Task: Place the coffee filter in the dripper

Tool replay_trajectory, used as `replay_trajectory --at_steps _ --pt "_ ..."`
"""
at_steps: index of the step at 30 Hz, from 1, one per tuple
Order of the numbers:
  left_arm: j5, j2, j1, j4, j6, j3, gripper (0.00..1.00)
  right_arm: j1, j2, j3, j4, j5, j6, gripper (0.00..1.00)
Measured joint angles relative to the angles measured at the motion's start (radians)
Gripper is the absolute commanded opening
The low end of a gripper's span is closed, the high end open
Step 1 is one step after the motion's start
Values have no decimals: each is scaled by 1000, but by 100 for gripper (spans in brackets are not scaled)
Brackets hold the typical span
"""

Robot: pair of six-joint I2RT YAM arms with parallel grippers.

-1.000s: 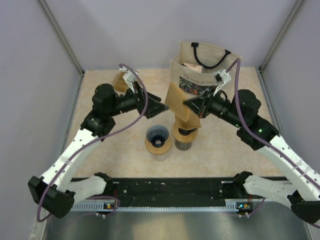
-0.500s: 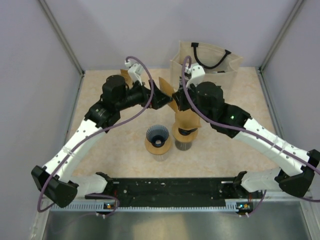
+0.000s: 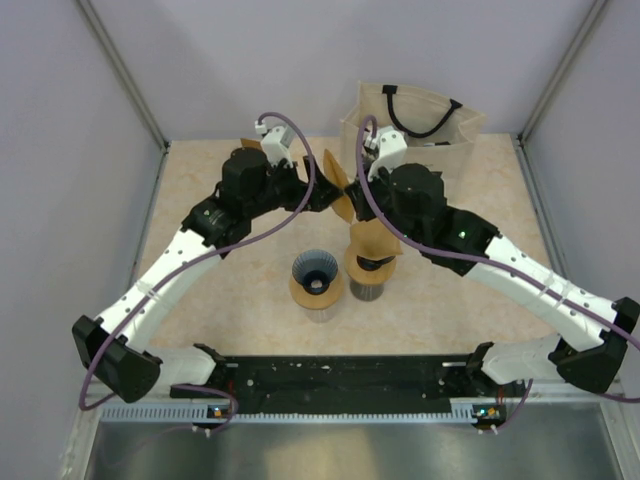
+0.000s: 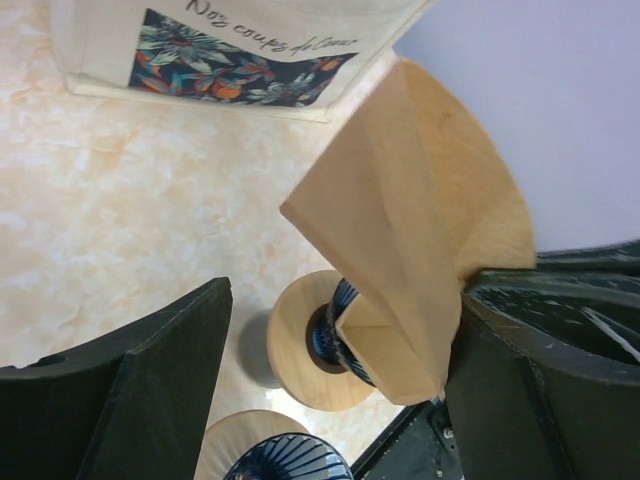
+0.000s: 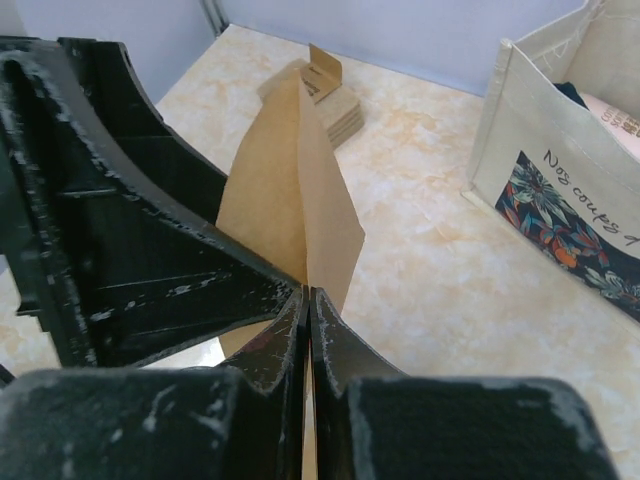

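Lilac walls are being seen around a beige marbled table. At the upper left of the overhead frame, a stack of brown filters is being half hidden by the left arm. Toward the centre, the left tool is being held spread wide, with its fingers standing on either side of the coffee filter. The paper is lying against the finger at the right of the wrist frame and apart from the other. The folded filter is being held in the air at the upper centre of the overhead frame, pinched at its edge by the right tool, whose jaws are being pressed together on it. Lower down, at the centre, the blue ribbed dripper is standing on its wooden ring, mouth upward. Just right of it, a second dripper is being covered by brown paper. A printed tote bag is standing at the upper right.
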State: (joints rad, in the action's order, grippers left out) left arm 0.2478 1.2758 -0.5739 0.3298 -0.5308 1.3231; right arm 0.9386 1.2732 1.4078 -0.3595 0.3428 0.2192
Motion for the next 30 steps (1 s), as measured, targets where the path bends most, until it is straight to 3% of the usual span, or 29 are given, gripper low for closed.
replay_trajectory --at_steps 10,14,17,24,30 --pt "-115 32 -35 45 1 35 72 2 -10 -8 23 -23 -18 0" --pt "-139 56 -53 46 -8 52 62 3 -10 -19 42 -14 -18 0" --pt "-184 62 -63 50 -35 52 61 6 -11 -56 72 4 -3 0" --pt "-246 56 -67 -2 -116 19 45 10 -53 -183 139 10 74 0" --pt "-253 57 -71 -4 -126 16 45 10 -87 -204 188 38 104 0"
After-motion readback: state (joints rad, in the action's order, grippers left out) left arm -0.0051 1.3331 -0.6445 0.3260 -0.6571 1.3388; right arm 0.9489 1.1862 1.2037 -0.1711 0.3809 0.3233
